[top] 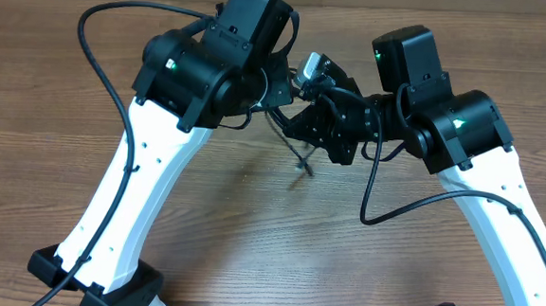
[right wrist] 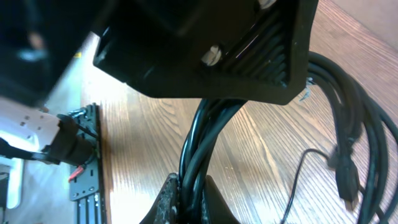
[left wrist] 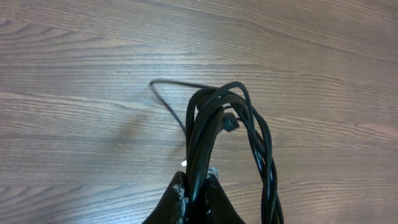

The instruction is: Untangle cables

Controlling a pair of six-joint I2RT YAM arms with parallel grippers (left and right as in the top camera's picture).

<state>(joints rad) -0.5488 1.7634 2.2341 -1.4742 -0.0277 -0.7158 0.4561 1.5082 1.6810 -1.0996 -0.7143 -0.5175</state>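
**Q:** Why is the bundle up in the air?

**A:** I hold the cables above the tabletop, at the far middle of the scene, so the loops hang free and I can judge which strand crosses which. My left jaws are pinched tight on a few strands. My right jaws clamp the same bundle from the other side.

**Q:** What are they like?

**A:** Thin, smooth, glossy black cords, round in section and bent into long limp loops. 1 small blocky plug dangles inside the loop, and 1 thinner loose end trails down toward the wood-grain surface. Easing my 2 grips apart should loosen the tangle.
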